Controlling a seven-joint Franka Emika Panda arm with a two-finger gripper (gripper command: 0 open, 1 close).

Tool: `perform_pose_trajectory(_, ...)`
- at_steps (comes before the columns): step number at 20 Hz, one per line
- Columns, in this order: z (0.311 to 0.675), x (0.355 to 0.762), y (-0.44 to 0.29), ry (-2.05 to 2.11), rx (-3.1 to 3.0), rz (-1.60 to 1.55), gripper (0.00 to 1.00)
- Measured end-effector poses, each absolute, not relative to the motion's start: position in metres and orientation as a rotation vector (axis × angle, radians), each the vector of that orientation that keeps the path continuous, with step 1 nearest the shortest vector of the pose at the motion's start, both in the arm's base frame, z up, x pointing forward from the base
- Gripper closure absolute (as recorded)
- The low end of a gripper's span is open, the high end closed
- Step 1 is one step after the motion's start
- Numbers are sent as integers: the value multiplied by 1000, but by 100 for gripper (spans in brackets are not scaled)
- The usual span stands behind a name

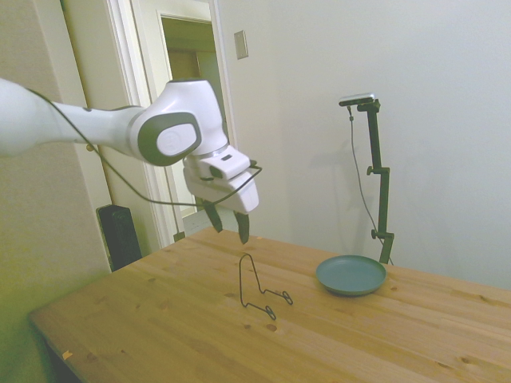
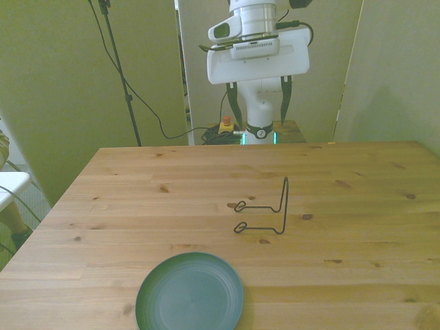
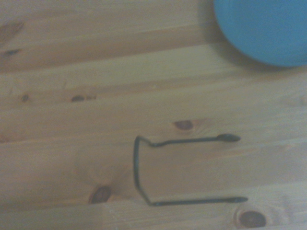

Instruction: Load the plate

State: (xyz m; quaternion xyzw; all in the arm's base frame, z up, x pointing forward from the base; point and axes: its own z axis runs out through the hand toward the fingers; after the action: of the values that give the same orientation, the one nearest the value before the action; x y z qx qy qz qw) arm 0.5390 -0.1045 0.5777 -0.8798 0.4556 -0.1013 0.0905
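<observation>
The wooden table (image 1: 184, 327) lies beneath the pincer (image 1: 226, 226), its planks bare apart from two items. The white arm (image 1: 96, 128) carries the pincer well above the tabletop, fingers pointing down; in the front view the two dark fingers (image 2: 234, 102) stand wide apart with nothing between them, so the pincer is released and holds nothing. The plate (image 1: 350, 275), round and teal, lies flat on the table, well apart from the pincer and below it, out beyond the wire stand on the side away from the arm; in the front view it sits at the near edge, toward the front view's left of the pincer (image 2: 260, 103). The thin black wire stand (image 1: 259, 289) rests on the table between the pincer and the plate, almost under the fingertips, with its upright loop on the front view's right and its two prongs reaching toward the front view's left. Stand and plate are apart, not touching. The wrist view shows the stand (image 3: 182, 172) and a part of the plate's rim (image 3: 261, 28), both somewhat blurred.
</observation>
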Motion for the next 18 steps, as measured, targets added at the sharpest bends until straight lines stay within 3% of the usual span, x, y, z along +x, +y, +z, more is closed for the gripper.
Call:
perform_pose_trajectory(9, 586, 614, -162, 1392, -2622, -358, 0)
perform_pose_trajectory(18, 537, 674, -181, 1401, -2647, -398, 0)
